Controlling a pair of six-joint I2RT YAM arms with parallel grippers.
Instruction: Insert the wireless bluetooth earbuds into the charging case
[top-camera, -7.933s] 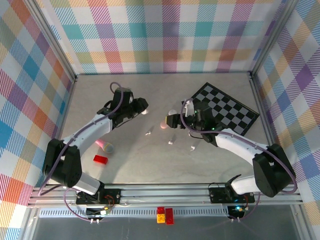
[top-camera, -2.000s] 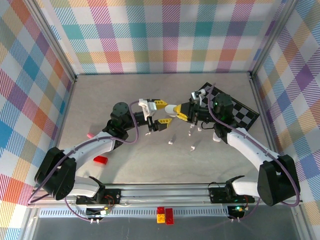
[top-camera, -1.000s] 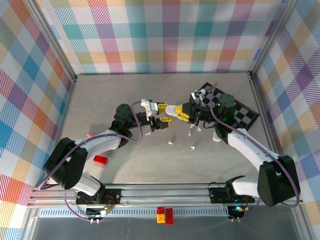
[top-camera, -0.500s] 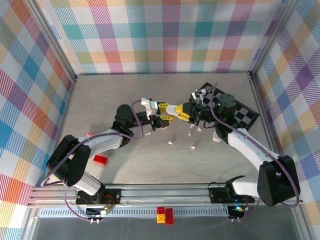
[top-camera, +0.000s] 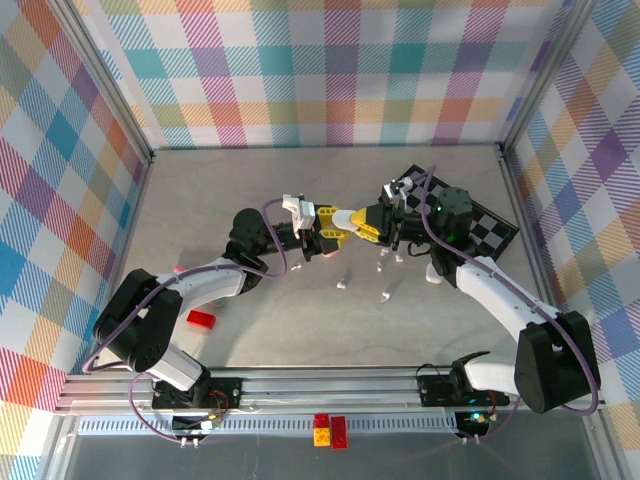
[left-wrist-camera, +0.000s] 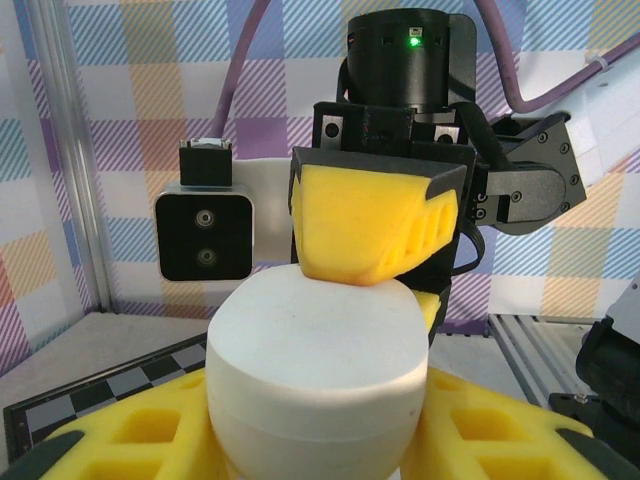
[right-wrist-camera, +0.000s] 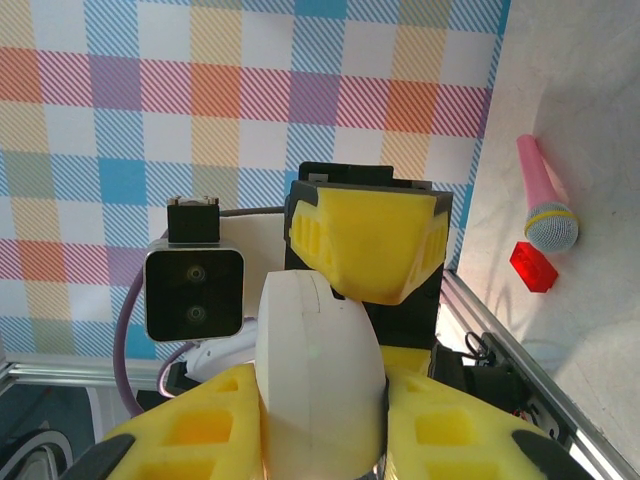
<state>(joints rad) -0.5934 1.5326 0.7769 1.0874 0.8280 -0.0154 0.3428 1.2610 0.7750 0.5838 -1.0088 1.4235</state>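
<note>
Recorded white glossy oval charging case (left-wrist-camera: 315, 340) aloft over grey desk (top-camera: 200, 200) centre, pinched by yellow-padded right end effector (right-wrist-camera: 320, 410) and gripped crosswise by left end effector (left-wrist-camera: 315, 405). Found tiny white stemmed earbuds (top-camera: 341, 285) lying loose on desk beneath, near black-and-white chequered board (top-camera: 485, 235).

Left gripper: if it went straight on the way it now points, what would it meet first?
The left gripper would meet the white charging case, which sits between its fingers; directly behind that, it seems, comes the right gripper holding it.
</note>
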